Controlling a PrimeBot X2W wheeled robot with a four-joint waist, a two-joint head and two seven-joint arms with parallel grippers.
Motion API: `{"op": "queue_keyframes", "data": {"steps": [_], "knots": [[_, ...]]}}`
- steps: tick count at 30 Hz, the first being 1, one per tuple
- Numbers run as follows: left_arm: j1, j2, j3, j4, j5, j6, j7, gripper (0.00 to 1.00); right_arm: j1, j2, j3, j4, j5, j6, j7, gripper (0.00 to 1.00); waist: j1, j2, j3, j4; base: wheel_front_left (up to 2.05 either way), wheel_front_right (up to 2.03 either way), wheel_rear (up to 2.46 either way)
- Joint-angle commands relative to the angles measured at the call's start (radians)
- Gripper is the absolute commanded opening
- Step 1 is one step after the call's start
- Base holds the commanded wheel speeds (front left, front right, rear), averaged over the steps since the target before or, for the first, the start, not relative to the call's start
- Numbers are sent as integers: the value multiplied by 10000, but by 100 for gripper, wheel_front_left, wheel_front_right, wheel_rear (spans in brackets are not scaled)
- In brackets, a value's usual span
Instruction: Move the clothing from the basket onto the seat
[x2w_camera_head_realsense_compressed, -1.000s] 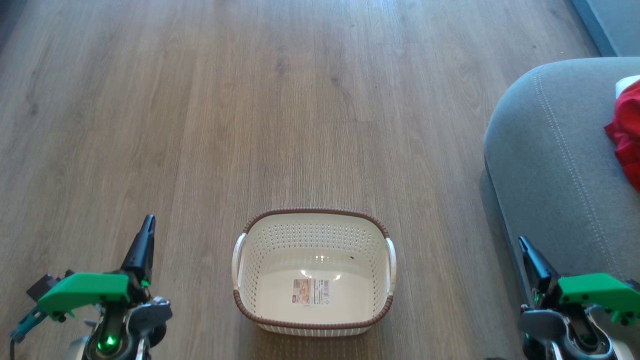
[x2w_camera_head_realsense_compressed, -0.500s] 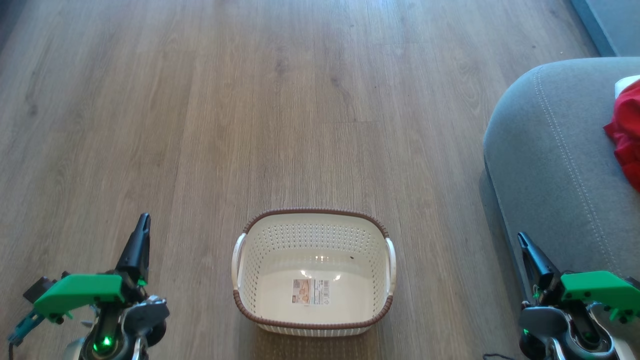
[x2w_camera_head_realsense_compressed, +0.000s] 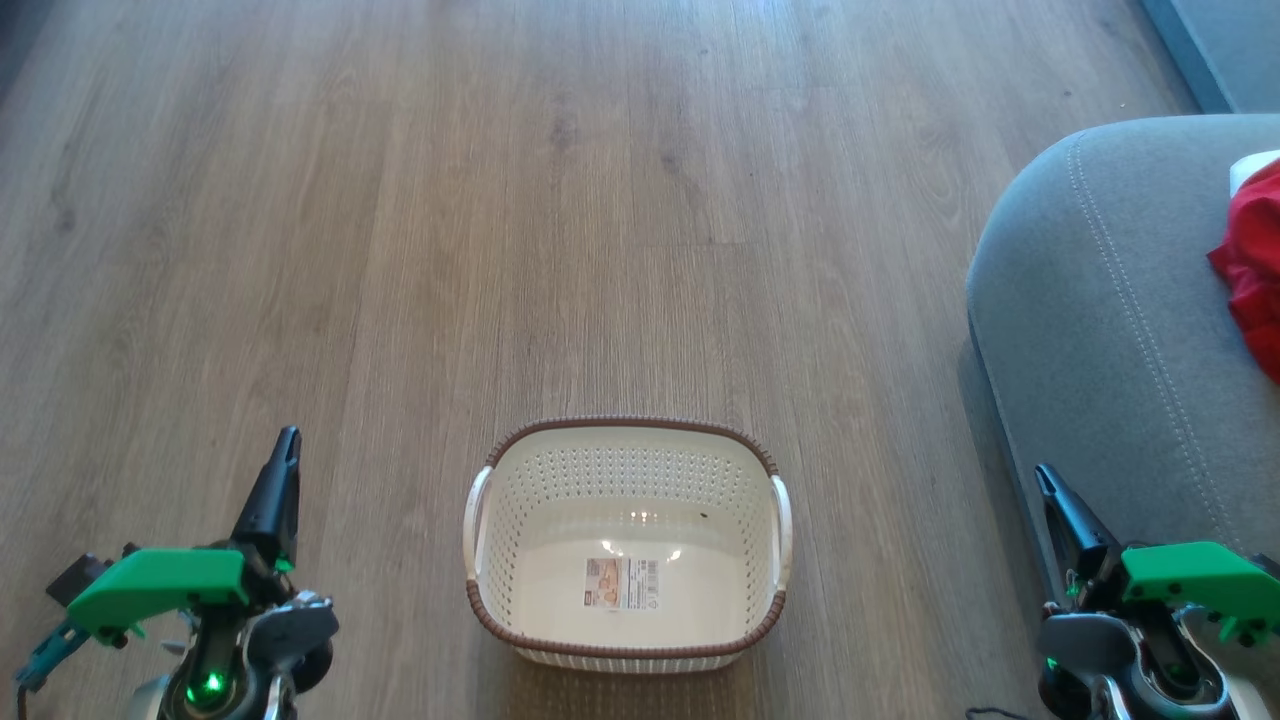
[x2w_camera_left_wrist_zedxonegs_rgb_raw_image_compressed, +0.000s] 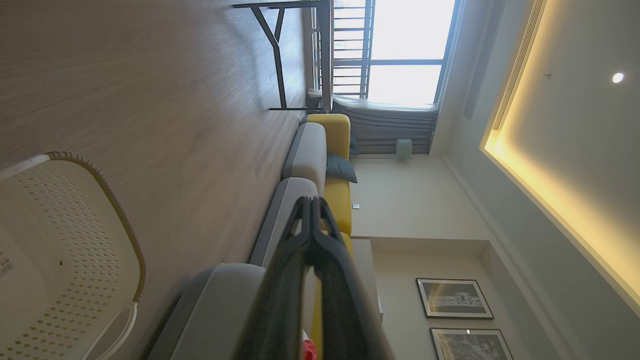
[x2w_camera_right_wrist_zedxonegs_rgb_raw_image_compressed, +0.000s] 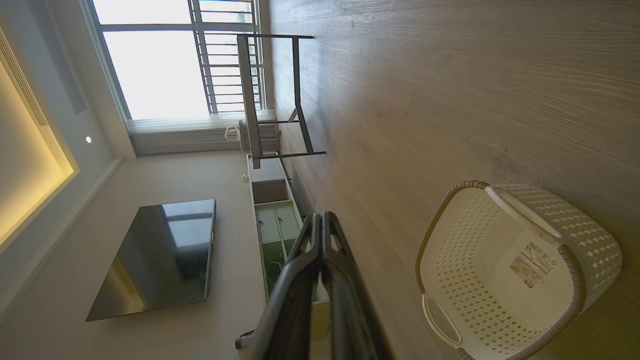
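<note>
Wood-plank floor (x2w_camera_head_realsense_compressed: 600, 200); bright window (x2w_camera_right_wrist_zedxonegs_rgb_raw_image_compressed: 155, 65) on far wall, dark-framed table (x2w_camera_right_wrist_zedxonegs_rgb_raw_image_compressed: 248, 100) beside it. Left wall: television (x2w_camera_right_wrist_zedxonegs_rgb_raw_image_compressed: 160, 255) above low cabinet (x2w_camera_right_wrist_zedxonegs_rgb_raw_image_compressed: 272, 210). Right wall: framed pictures (x2w_camera_left_wrist_zedxonegs_rgb_raw_image_compressed: 454, 298). Warm ceiling cove light (x2w_camera_left_wrist_zedxonegs_rgb_raw_image_compressed: 545, 190).

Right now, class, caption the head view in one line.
Basket empty on the floor, red clothing on the seat, left tool and right tool shut.

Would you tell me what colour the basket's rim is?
The rim is brown with a woven look; clearest in the head view.
</note>
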Motion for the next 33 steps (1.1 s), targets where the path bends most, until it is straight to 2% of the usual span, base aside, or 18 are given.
{"op": "queue_keyframes", "data": {"steps": [1,33], "knots": [[-281,55,349,-353,0,-69,47,0,-485,-131,168,-368,60,69,75,0,0,0,0,1,0,0,0],[-282,42,368,-354,15,-69,62,0,-484,-131,169,-368,61,69,75,0,0,0,0,1,0,0,0]]}}
